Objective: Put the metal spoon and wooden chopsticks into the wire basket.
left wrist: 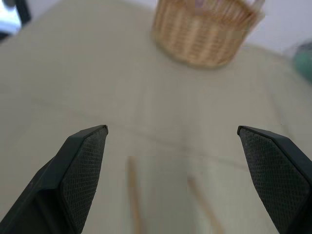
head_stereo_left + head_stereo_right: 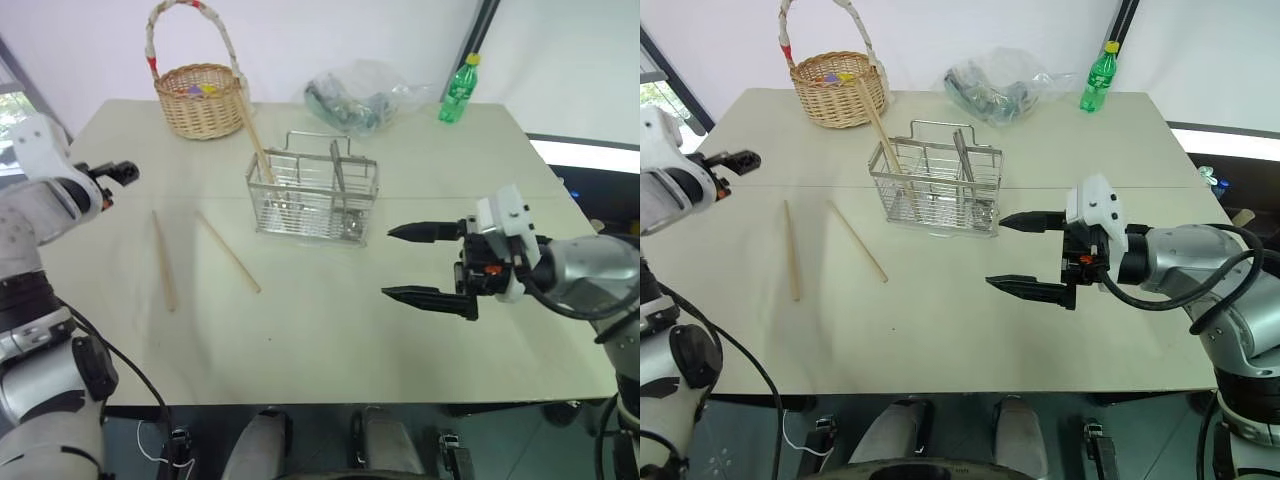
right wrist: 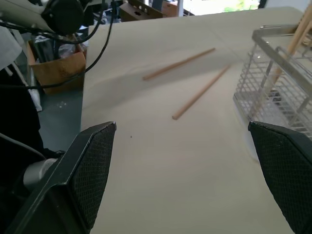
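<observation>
The wire basket [image 2: 314,196] stands on the tabletop [image 2: 330,330] a little toward the far edge from the middle. One chopstick [image 2: 256,140] stands in the compartment at its left end, leaning up and away toward the far left corner. The spoon [image 2: 339,185] stands in a compartment toward the basket's right end; its bowl cannot be made out.

Two more chopsticks lie flat on the tabletop, left of the basket and apart from it. The left one [image 2: 164,260] runs nearly straight from far to near. The right one [image 2: 228,252] slants from far left to near right. They do not touch each other.

The right claw [image 2: 410,263] hangs over the tabletop to the right of the basket, pointing left, its fingers wide apart and empty. The left claw [image 1: 175,175] is over the left edge of the tabletop, fingers also spread wide and empty, aimed across the top with the two loose chopsticks just past its tips.

At the far edge stand a wicker basket [image 2: 198,98], a crumpled plastic bag [image 2: 362,95] and a green bottle [image 2: 458,90].
</observation>
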